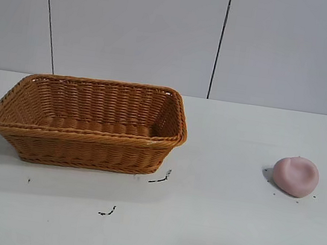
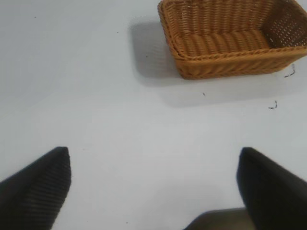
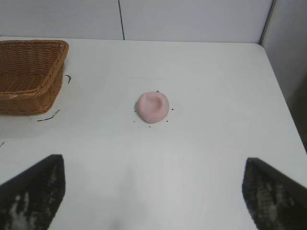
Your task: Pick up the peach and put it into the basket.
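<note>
The peach [image 1: 295,176], a pale-pink lump with a dent on top, lies on the white table at the right. It also shows in the right wrist view [image 3: 153,107], ahead of my right gripper [image 3: 153,165], which is open, empty and well short of it. The basket [image 1: 86,141], orange-brown wicker, stands empty at the left. In the left wrist view the basket [image 2: 230,67] lies ahead and off to one side of my left gripper [image 2: 153,155], which is open and empty over bare table. Neither gripper shows in the exterior view.
The white table [image 1: 210,226] runs back to a grey panelled wall [image 1: 134,27]. Small dark marks [image 1: 160,179] lie on the table by the basket's front corner. The table's side edge [image 3: 280,91] shows in the right wrist view beyond the peach.
</note>
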